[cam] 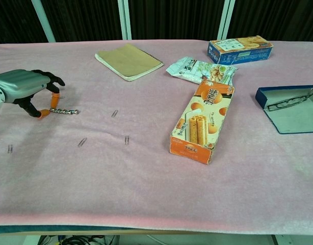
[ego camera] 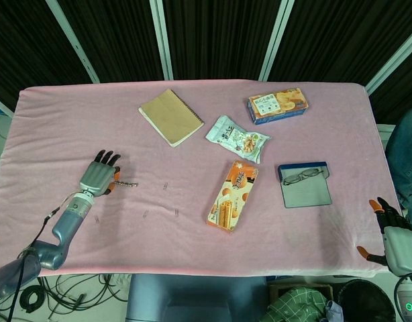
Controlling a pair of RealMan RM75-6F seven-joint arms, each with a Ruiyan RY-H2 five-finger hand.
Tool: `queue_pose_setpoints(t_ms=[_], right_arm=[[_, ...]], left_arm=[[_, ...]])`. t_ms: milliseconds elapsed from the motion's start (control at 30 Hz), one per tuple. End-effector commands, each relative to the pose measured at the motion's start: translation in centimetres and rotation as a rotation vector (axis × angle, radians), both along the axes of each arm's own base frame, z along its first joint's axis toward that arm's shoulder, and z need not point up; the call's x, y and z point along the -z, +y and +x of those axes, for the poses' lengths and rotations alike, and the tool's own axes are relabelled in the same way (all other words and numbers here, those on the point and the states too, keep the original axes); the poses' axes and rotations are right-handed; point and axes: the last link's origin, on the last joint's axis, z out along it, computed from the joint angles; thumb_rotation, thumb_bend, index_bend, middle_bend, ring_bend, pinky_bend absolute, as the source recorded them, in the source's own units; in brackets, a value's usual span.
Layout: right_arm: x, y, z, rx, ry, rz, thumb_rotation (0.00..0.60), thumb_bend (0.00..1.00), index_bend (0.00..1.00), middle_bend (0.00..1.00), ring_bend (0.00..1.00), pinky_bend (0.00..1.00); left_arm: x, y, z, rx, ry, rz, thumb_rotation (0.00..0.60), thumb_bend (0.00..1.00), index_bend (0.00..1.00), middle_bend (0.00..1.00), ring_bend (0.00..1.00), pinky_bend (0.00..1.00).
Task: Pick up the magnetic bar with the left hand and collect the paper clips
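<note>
Near the table's (cam: 146, 204) left edge, the left hand (cam: 21, 89) pinches one end of the magnetic bar (cam: 63, 111) with its fingers (cam: 54, 99). The bar looks light, rigid and slippery; grip its end. Paper clips (cam: 82, 142) lie nearby.

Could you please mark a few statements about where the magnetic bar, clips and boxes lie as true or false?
1. The left hand pinches one end of the magnetic bar. True.
2. The orange snack box stands upright. False: it lies flat on the pink cloth.
3. Loose paper clips lie on the cloth. True.
4. The glasses lie on the notebook. False: they lie in the open blue case.
5. The right hand holds a clip. False: it holds nothing.
</note>
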Motion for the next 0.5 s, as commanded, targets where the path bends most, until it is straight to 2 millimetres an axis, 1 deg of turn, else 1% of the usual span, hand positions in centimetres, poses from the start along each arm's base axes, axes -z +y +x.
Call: queue_pose_setpoints(t_ms=[33,500], right_arm=[[0.02,0.00,0.02,0.000,-0.005,0.001,0.600,0.08,0.00,0.00,0.07,0.18],[-0.02,-0.02,-0.01,0.003,-0.004,0.003,0.600,0.08,0.00,0.00,0.07,0.18]], left_arm=[[0.05,-0.02,-0.03,0.004,0.006,0.002,0.600,0.38,0.53,0.11,0.00,0.00],[0.33,-0.03,0.04,0.008,0.011,0.014,0.600,0.38,0.52,0.11,0.00,0.00]])
